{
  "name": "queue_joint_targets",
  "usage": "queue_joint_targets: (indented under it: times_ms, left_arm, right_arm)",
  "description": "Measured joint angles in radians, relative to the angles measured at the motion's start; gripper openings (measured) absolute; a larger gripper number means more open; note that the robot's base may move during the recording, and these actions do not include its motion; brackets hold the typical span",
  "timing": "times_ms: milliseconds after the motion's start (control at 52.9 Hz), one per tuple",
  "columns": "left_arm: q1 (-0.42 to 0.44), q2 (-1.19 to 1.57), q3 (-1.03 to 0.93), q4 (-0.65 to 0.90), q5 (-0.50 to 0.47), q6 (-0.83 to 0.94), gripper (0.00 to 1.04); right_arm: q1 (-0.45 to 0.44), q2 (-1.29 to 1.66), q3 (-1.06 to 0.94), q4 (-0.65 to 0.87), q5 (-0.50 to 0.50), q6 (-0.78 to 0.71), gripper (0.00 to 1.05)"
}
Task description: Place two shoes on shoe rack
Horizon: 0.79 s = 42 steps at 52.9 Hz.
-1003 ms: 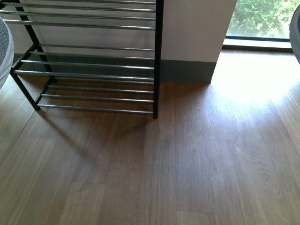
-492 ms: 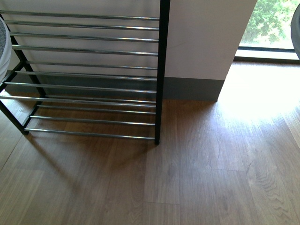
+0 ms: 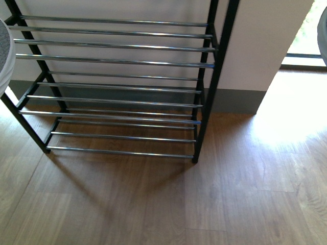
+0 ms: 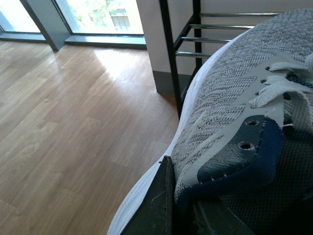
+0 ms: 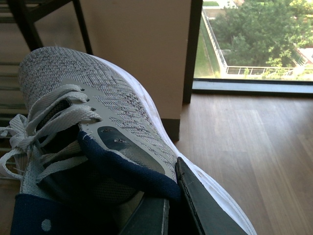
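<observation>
The shoe rack (image 3: pixel 117 64), a black frame with chrome bars, stands against the wall ahead in the front view. My left gripper (image 4: pixel 182 208) is shut on the collar of one grey sneaker (image 4: pixel 230 93), its outer finger (image 4: pixel 159 205) against the knit side; the rack's (image 4: pixel 194 29) corner lies just beyond the toe. The right gripper (image 5: pixel 171 208) is shut on the navy collar of the other grey sneaker (image 5: pixel 105 105), with a rack post (image 5: pixel 27 19) past its toe. Slivers of the two sneakers (image 3: pixel 3 51) (image 3: pixel 323 28) show at the front view's edges.
Wood plank floor (image 3: pixel 168 204) stretches in front of the rack. A pale wall with a grey skirting board (image 3: pixel 240 99) runs behind it. A floor-level window (image 3: pixel 306 46) lies to the right, throwing a bright patch onto the floor.
In the front view the rack has shifted right and down, and both its right-hand uprights now show. The window has slid toward the right edge.
</observation>
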Motion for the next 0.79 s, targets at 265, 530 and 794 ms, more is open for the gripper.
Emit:
queue_joint_targets:
  times_ms: [265,530,794]
  left_arm:
    - [0.0,0.0,0.0,0.0,-0.002,0.0,0.02]
    - [0.0,0.0,0.0,0.0,-0.001,0.0,0.02]
    - [0.001,0.0,0.0,0.0,-0.002,0.0,0.02]
  right_arm:
    - [0.001,-0.001,0.0,0.0,-0.017,0.0,0.01]
    - [0.0,-0.002,-0.002,0.0,0.0,-0.002,0.01]
    - [0.003,-0.001,-0.002,0.0,-0.017,-0.002,0.01]
